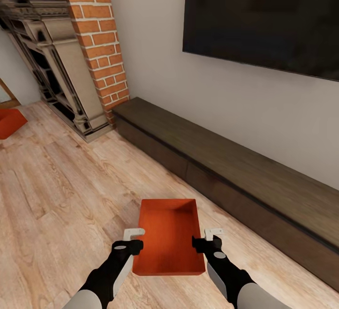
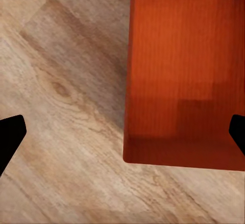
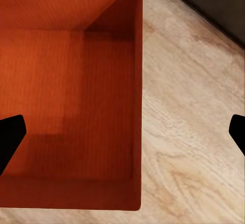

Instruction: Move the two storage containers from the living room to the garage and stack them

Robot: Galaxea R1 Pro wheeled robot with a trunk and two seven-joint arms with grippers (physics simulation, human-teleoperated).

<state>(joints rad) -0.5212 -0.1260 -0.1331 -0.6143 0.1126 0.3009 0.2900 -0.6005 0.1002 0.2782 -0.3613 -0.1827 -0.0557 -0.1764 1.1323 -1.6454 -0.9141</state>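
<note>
One red-orange storage container [image 1: 169, 238] sits open-top on the living room's light wood planks [image 1: 70, 191], just ahead of me. My left gripper [image 1: 134, 233] is open over its left wall, with the wall [image 2: 127, 132] between the two fingertips [image 2: 10, 137]. My right gripper [image 1: 213, 233] is open over the right wall [image 3: 138, 132], fingertips [image 3: 10, 137] spread wide to either side. The container [image 2: 178, 70] [image 3: 61, 81] is empty inside. The other storage container [image 1: 9, 122] lies on the planks at the far left edge. The garage and its floor are out of view.
A long dark low bench [image 1: 235, 168] runs along the wall to the right of the near container. A black TV [image 1: 263, 17] hangs above it. The red brick fireplace [image 1: 94, 31] with its dark surround [image 1: 56, 78] stands at the back left.
</note>
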